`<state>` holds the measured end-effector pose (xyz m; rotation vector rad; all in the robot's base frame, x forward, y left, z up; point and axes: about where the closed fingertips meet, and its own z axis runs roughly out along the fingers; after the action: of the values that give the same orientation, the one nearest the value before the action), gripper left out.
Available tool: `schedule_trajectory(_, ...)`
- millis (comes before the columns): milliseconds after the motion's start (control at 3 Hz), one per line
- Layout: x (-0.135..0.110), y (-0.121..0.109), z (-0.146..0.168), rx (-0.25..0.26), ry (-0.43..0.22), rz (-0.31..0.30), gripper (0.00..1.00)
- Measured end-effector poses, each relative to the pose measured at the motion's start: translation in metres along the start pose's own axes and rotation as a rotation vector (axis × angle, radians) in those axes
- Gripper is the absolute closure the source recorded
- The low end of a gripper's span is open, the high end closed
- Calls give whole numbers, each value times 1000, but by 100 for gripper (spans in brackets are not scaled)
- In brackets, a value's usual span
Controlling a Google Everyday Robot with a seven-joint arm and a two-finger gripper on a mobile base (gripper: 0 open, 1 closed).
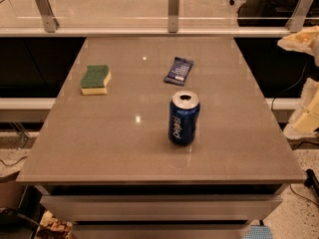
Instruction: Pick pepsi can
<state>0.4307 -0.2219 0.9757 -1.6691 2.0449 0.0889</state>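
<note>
Table [99, 148], grey. Sponge [95, 79], green over yellow, far left. Flat blue wrapper [178, 70], behind centre. Pepsi can [184, 117], upright, just front of centre, standing free. Gripper [308, 114], cream, beyond the table's right edge, well apart from the can; it is open.

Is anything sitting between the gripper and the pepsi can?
Nothing visible. The gripper is at the view's right edge, beyond the table; only bare surface separates it from the upright pepsi can. The snack wrapper and sponge lie farther back.
</note>
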Motion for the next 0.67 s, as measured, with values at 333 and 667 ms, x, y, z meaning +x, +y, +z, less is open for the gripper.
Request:
schedule_trajectory(333, 9, 9, 10, -22, -164, -11, 0)
schedule_trajectory(667, 15, 8, 20, -37, -305, -13, 0)
